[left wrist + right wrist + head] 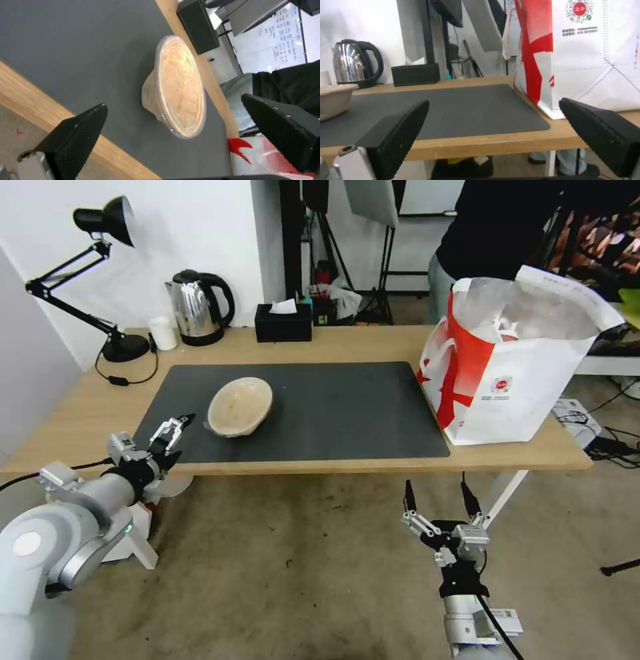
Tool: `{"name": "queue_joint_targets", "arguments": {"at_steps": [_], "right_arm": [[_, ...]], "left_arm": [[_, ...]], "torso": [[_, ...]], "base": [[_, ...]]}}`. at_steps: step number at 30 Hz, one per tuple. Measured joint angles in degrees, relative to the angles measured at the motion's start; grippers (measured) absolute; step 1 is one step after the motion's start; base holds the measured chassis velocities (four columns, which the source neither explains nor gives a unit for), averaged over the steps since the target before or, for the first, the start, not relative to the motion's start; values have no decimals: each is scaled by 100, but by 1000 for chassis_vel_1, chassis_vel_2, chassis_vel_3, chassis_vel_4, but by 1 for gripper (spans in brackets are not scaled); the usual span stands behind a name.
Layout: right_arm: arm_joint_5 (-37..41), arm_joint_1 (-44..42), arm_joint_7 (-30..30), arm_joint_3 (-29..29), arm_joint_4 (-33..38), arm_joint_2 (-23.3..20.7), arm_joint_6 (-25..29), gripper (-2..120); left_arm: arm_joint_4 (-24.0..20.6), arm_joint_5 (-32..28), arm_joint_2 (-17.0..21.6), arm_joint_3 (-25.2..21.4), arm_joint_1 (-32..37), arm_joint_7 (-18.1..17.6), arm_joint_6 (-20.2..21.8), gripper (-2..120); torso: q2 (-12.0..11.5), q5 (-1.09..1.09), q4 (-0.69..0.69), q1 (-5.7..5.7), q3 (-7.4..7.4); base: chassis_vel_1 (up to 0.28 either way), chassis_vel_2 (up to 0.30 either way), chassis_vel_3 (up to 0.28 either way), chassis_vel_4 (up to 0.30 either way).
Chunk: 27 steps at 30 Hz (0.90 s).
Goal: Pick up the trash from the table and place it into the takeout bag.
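Centrally, the shallow beige bowl (240, 405) is seen on the dark grey mat (333, 407) of the worktop (80, 407). At its 8 o'clock, the left end effector (175, 432) is held released, just short of the rim. The takeout bag (513, 380) is stood at 3 o'clock, well apart. The right end effector (437, 499) is held released below the worktop's front edge.

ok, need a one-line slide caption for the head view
Open left gripper nears the beige bowl on the mat; takeout bag waits at the table's right end.
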Motion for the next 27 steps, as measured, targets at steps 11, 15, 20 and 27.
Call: {"name": "queue_joint_targets", "arguments": {"at_steps": [11,15,20,27], "right_arm": [[0,0,0,0,0,0,0,100],[0,0,0,0,0,0,0,100],[0,0,0,0,0,0,0,100],[0,0,0,0,0,0,0,100]], "left_arm": [[14,-28,41,118,-236,-456,8,100],[24,-128,65,161,-372,-705,-1,100],[69,-295,92,229,-541,-927,-49,100],[130,-391,127,344,-730,-1113,-91,100]], "torso": [[0,0,0,0,0],[0,0,1,0,0],[0,0,0,0,0],[0,0,0,0,0]], "base": [[0,0,0,0],[0,0,0,0],[0,0,0,0],[0,0,0,0]]}}
